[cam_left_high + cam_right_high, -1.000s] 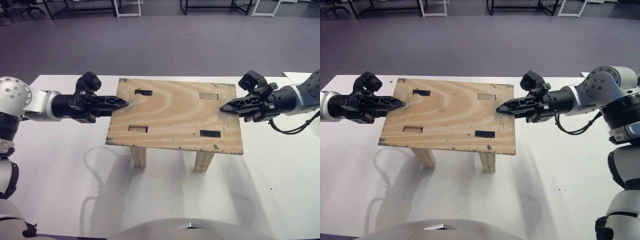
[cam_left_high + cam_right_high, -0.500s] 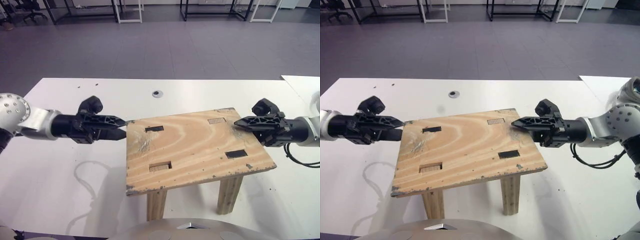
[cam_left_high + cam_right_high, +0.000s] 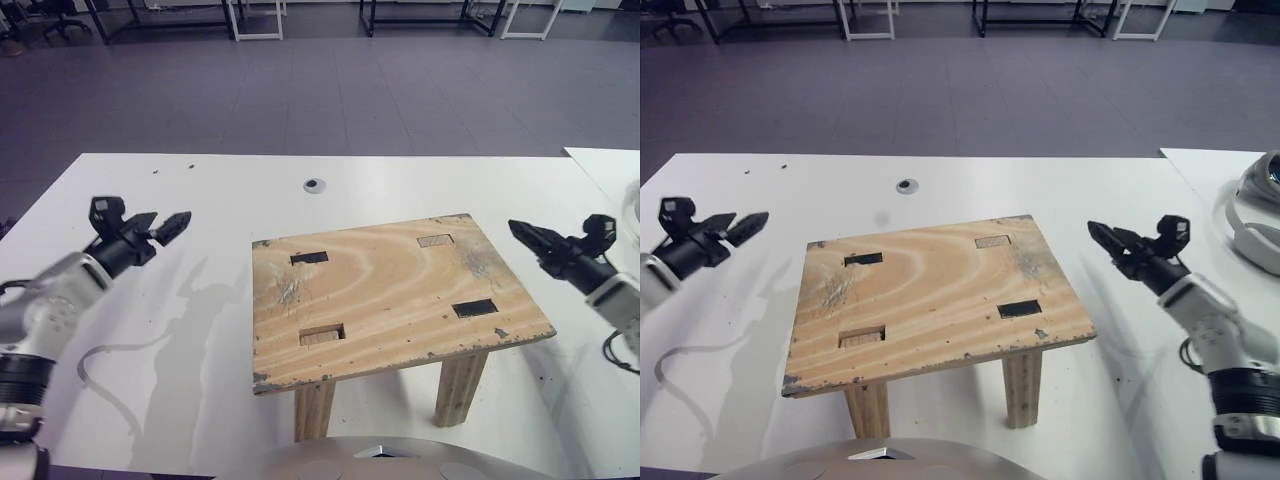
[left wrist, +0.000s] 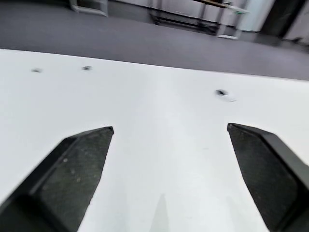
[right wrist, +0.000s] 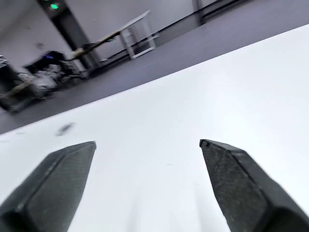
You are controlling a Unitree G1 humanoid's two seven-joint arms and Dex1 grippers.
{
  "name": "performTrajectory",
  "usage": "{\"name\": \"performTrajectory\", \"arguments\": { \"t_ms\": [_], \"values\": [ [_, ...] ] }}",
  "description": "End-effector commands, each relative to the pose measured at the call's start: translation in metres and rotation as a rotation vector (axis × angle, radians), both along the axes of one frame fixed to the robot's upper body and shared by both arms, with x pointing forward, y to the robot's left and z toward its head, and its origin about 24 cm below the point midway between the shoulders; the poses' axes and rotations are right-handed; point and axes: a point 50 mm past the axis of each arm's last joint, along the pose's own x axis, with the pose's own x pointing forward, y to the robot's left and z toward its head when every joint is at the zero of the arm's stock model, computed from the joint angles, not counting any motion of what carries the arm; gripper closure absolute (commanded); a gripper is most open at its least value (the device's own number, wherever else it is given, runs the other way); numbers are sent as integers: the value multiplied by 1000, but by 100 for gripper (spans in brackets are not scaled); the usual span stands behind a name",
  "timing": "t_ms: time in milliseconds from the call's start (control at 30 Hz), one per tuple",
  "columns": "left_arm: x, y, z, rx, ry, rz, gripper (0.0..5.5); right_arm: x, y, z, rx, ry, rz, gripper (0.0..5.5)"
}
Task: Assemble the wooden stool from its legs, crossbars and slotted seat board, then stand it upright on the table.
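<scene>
Stool (image 3: 392, 300): you see it upright on the white table (image 3: 450, 185), about in the middle.
Seat board (image 3: 380, 275): on top, with four slots; two legs (image 3: 313, 408) show under its near edge.
Left gripper (image 4: 170, 127): over the table, well apart from the left side of the stool; its fingers are spread wide.
Right gripper (image 5: 147, 142): apart from the right side of the stool; fingers spread wide too.
Small dark round thing (image 3: 315, 185): on the table behind the stool.

- One wooden stool (image 3: 400, 290), upright on one white table (image 3: 420, 185).
- Four slots (image 3: 310, 258) in its seat: two dark, two pale.
- Two legs (image 3: 460, 385) in view, at the stool's 6 o'clock edge.
- Two grippers: left gripper (image 4: 169, 128) at the stool's 9 o'clock, right gripper (image 5: 147, 142) at 3 o'clock.
- One small round disc (image 3: 314, 185) at the stool's 12 o'clock.
</scene>
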Motion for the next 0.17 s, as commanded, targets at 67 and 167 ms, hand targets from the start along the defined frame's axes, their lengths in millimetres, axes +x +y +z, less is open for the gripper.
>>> {"name": "performTrajectory", "arguments": {
  "t_ms": [67,167],
  "values": [
    [-9,-31,-38,58,-112,140,116,19,-9,-19,-176,-47,-171,148],
    [4,-37,-32,87,-153,124,116,29,-6,-17,-221,-77,-140,148]
  ]
}}
